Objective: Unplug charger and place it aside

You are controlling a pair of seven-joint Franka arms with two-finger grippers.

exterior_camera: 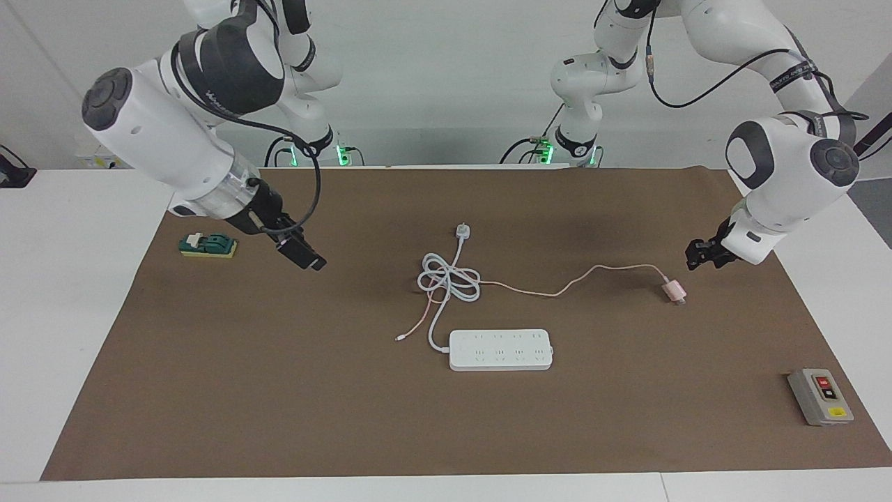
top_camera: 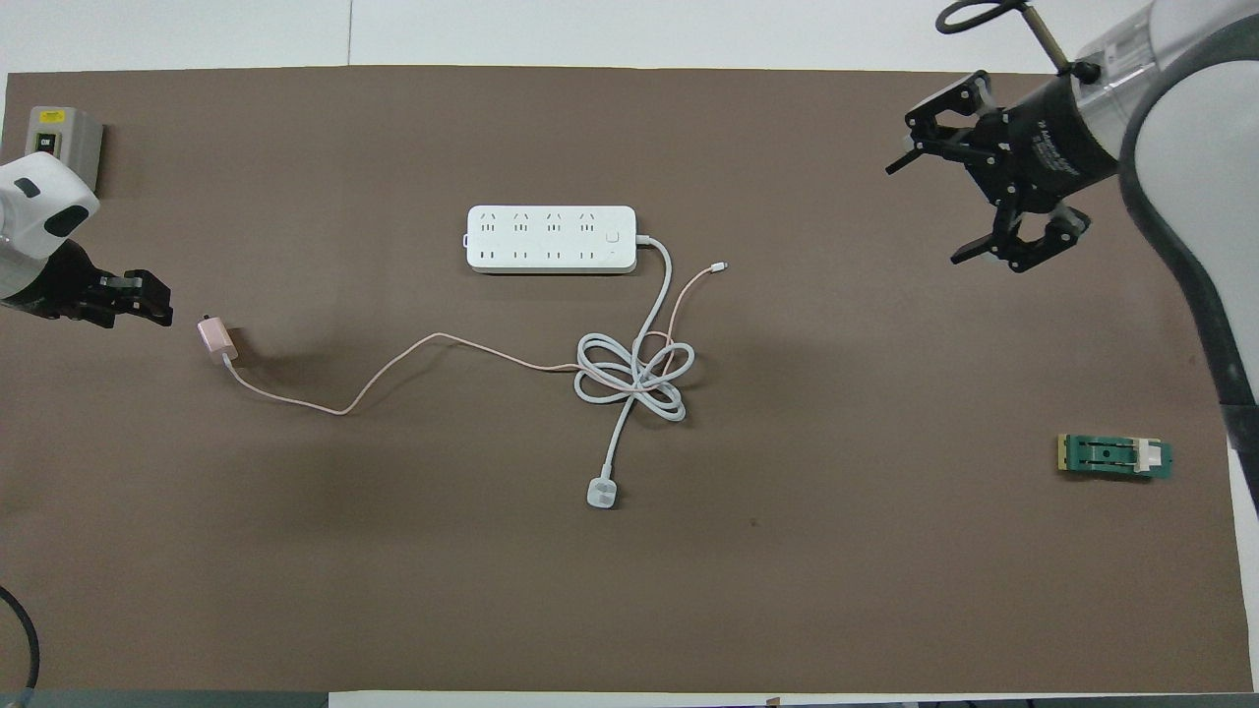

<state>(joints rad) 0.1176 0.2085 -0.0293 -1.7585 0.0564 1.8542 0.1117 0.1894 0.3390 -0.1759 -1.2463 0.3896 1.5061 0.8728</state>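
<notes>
The pale-pink charger [exterior_camera: 674, 291] is in the air, falling to the brown mat [exterior_camera: 279, 390] toward the left arm's end, apart from the white power strip [exterior_camera: 500, 349] and a little nearer to the robots. It also shows in the overhead view [top_camera: 216, 339]. Its thin pink cable [exterior_camera: 557, 293] runs to the coiled white cord [exterior_camera: 449, 282] and ends loose beside the strip. No plug sits in the strip [top_camera: 551, 238]. My left gripper [exterior_camera: 697, 254] is open and empty, low over the mat just beside the charger [top_camera: 148, 300]. My right gripper [exterior_camera: 310, 261] is open and empty, up over the mat at the right arm's end [top_camera: 929, 206].
The strip's white plug [exterior_camera: 462, 231] lies loose on the mat, nearer to the robots than the coil. A grey switch box [exterior_camera: 820, 396] sits at the left arm's end, farther from the robots. A green and yellow block [exterior_camera: 208, 245] lies at the right arm's end.
</notes>
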